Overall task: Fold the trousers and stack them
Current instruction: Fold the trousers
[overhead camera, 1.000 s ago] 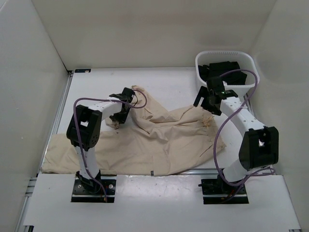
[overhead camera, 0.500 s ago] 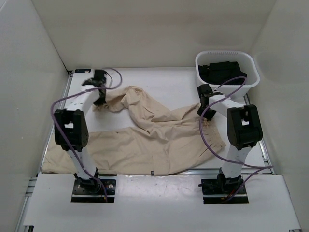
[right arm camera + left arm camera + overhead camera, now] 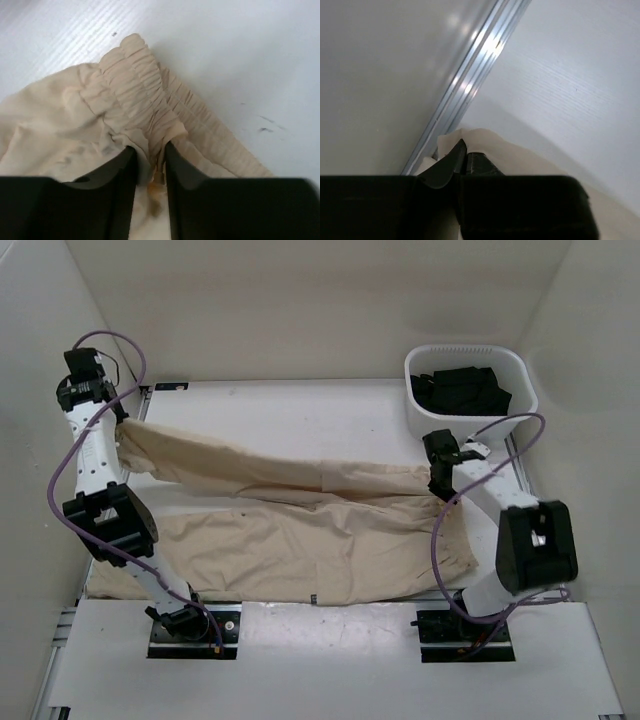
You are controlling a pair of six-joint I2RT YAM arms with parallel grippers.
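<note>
beige trousers (image 3: 300, 540) lie spread across the white table (image 3: 330, 410), waist to the right and legs running left. one leg rests flat along the near edge, and the other is drawn out in a long band towards the far left side. left gripper (image 3: 464, 156), at the table's left side just beside the aluminium rail (image 3: 465, 85), is clenched on the end of that far leg, a fold of tan cloth pinched between its dark fingers. right gripper (image 3: 150, 157), at the right end of the garment, has its jaws opening around the gathered elastic waistband (image 3: 145, 95), with the puckered fabric bunched up between the two fingers and fanning out beyond them onto the table. in the overhead view the far leg spans nearly the whole width between the two arms, wrinkled and slightly sagging in the middle. a small dark tag (image 3: 315, 598) shows on the cloth at the near edge. a white basket (image 3: 470, 358) stands in the far right corner, apart from the trousers, with black garments (image 3: 462, 390) inside it.
</note>
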